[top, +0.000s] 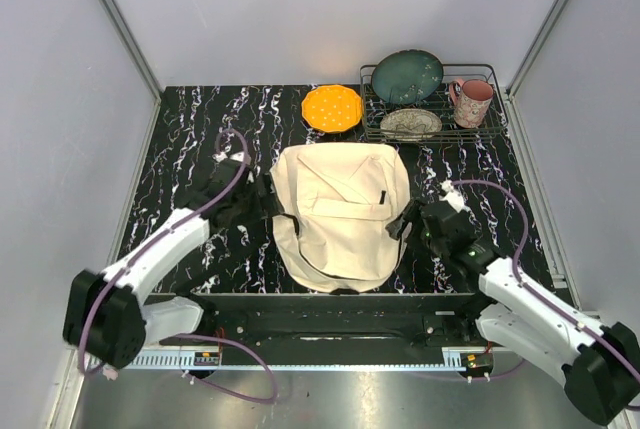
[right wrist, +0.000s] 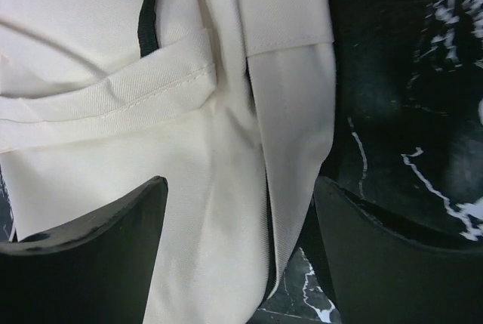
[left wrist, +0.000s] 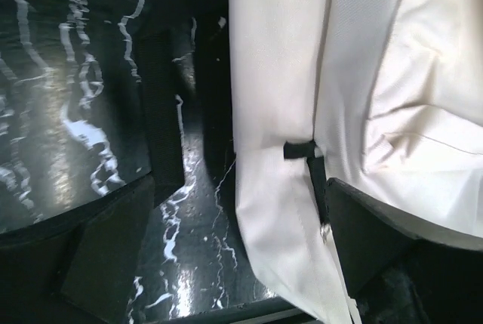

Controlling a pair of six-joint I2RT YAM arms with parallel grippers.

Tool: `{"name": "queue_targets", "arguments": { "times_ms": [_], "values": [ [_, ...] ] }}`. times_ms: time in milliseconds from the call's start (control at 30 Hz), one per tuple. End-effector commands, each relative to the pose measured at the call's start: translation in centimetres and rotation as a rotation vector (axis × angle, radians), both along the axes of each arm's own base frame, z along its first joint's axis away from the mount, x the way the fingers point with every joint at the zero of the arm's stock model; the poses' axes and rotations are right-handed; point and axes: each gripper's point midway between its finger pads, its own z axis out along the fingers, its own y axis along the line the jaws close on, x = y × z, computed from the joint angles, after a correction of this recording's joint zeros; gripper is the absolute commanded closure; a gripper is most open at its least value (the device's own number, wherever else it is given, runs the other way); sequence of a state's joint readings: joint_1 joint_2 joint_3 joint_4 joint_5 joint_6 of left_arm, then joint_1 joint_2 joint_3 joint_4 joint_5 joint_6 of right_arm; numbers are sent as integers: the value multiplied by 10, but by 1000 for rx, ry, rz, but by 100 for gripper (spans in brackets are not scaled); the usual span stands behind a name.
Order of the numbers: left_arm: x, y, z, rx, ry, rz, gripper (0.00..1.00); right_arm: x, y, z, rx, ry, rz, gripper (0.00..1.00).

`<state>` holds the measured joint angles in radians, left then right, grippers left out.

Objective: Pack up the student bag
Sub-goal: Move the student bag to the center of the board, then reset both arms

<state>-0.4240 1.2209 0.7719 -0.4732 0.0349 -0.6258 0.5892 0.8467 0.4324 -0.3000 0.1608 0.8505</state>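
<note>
The bag is lying flat and closed on the table, between the two claws. The left claw is hanging released, jaws spread wide, over the bag's left edge. In its own view the cream cloth is running from the middle of the gap to one finger, and the other finger is hovering over bare table. A small black loop is sitting on the seam just ahead of the gap.

The right claw is also standing released and is gripping nothing. Its jaws are straddling the bag's right edge. A cream side panel is lying between them, a pocket seam is running ahead of the inner finger, and a black tab is showing farther ahead.

The bag is looking soft and limp, and probably light if it is as empty as its flatness suggests. It is likely to sag and fold under a lift rather than rise as one piece. The weave seems grippy enough, and nothing about it looks fragile. The flat panels are offering little to pinch. The better holds are probably the side panel's edge under the right claw, the stitched seam with the loop by the left claw, or the tab for opening. One claw pinning the cloth while the other pulls would likely keep the bag from sliding.
</note>
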Motion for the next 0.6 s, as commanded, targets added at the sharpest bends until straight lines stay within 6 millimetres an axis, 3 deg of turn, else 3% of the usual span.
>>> {"name": "queue_targets", "arguments": {
  "times_ms": [0,133,300,433,567],
  "values": [
    [3,42,51,107,-173,130,1,8,-29,39,-67,-100,-123,15],
    [-8,63,75,102,-276,204,1,9,-54,42,-86,-141,-257,14],
    [-17,80,80,122,-308,278,1,6,-79,49,-170,-170,-325,12],
    [-25,86,81,140,-303,285,1,9,-110,72,-251,-289,-429,11],
    [-29,89,83,133,-325,282,1,12,-118,98,-304,-378,-416,3]
  ]
}}
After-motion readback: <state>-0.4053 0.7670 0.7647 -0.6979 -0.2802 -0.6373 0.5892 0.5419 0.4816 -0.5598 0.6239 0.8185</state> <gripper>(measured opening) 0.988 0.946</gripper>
